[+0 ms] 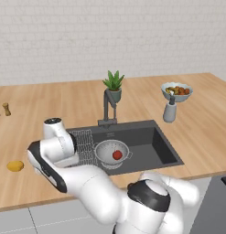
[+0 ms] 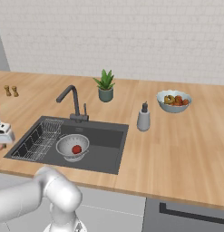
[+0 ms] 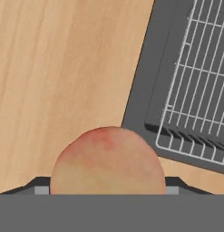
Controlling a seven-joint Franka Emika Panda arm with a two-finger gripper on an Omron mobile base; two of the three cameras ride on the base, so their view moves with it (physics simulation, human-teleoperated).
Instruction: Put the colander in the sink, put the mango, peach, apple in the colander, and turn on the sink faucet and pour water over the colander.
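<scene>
On the wooden tabletop [image 1: 50,98] we find the dark sink [image 1: 153,141], its silvery colander [image 1: 112,153] cradling the red apple [image 1: 117,155]. The left base view alone gives us the mango [image 1: 15,166], far left of the basin. Close under the hand camera, the peach [image 3: 108,161] sits between the gripper [image 3: 106,188] fingers, which appear pinched on it, tips mostly hidden, just left of the wire rack [image 3: 199,77].

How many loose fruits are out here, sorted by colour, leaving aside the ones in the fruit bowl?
Red: 1, the apple in the colander.
Yellow-orange: 1, the mango on the counter.
Pinkish-orange: 1, the peach between the gripper's fingers.
Total: 3
</scene>
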